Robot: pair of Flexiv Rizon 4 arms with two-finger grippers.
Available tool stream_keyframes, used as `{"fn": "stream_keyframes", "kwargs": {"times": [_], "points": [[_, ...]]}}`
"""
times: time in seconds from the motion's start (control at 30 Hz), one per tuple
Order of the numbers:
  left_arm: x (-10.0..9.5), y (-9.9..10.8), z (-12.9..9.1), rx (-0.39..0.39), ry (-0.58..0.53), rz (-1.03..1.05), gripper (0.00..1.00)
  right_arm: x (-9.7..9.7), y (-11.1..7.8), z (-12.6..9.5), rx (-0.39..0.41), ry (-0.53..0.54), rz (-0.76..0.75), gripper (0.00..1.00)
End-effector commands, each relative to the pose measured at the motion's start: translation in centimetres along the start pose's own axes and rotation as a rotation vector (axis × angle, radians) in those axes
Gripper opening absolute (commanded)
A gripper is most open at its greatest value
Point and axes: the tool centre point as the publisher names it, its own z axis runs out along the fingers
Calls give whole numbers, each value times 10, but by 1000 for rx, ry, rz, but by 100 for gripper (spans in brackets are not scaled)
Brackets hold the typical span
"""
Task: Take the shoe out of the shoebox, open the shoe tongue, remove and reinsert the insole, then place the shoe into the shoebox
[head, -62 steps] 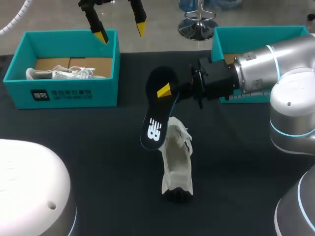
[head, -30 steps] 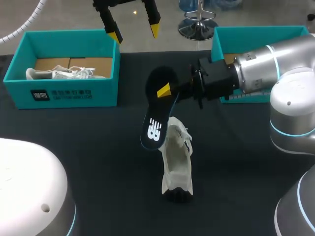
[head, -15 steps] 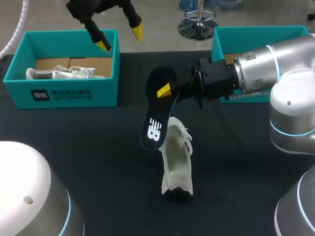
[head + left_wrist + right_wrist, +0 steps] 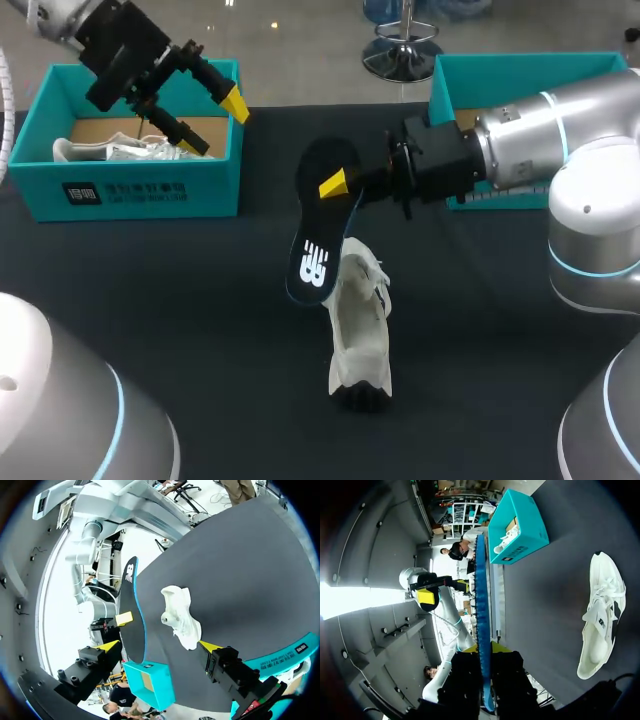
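The left gripper [image 4: 218, 126], fingers apart, swings leftward; the right gripper [image 4: 338, 186] clamps the insole [image 4: 316, 245], whose length slants downward below it.

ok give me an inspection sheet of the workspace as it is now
surface: black table
job's things: white shoe on the table between the boxes; insole held above it; left shoebox holds a second white shoe; right shoebox behind right arm
clutter: nothing seen
grippers: left gripper open over left shoebox; right gripper shut on insole
cables: white spiral-wrapped cable along left arm
surroundings: stool base on the floor beyond the table; people and shelving around
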Motion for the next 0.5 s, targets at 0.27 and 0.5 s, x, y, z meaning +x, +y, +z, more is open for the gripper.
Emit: {"fn": "stream_keyframes", "kwargs": {"times": [0.27,0.5], "points": [[11,-9,21,32,-228,-12,100,0,0,2,-2,-2,0,0],[11,-9,21,32,-228,-12,100,0,0,2,-2,-2,0,0]]}}
